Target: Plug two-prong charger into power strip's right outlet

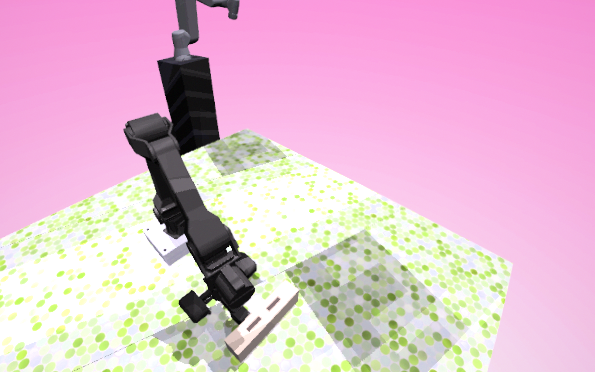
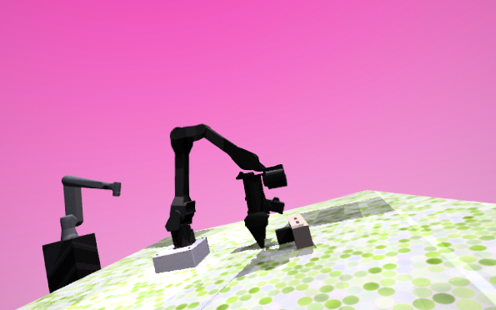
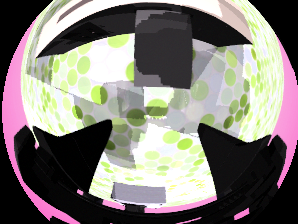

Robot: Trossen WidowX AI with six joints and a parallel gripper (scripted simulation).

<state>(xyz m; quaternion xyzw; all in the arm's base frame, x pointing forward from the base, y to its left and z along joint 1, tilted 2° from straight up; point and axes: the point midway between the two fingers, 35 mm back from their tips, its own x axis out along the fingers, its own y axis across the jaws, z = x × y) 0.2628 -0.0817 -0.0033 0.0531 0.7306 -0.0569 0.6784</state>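
Observation:
The beige power strip (image 1: pixel 269 328) (image 2: pixel 303 238) (image 3: pixel 231 14) sits on the patterned table, with two dark slotted outlets on its top. The dark charger (image 1: pixel 239 315) (image 2: pixel 284 236) (image 3: pixel 163 50) stands close beside the strip's long side, on the robot-base side. Whether the two touch, I cannot tell. My gripper (image 2: pixel 261 246) (image 3: pixel 156 126) points down, open and empty, low over the table. It is short of the charger, which lies beyond the fingertips in the wrist view. The charger's prongs are not visible. The fingers are hidden behind the wrist in the top view.
The white base block (image 1: pixel 168 250) (image 2: pixel 177 260) (image 3: pixel 138 193) carries my arm. A grey arm stands on a black pedestal (image 1: pixel 194 100) (image 2: pixel 72 262) behind the table. Shadows cross the table around the gripper and strip.

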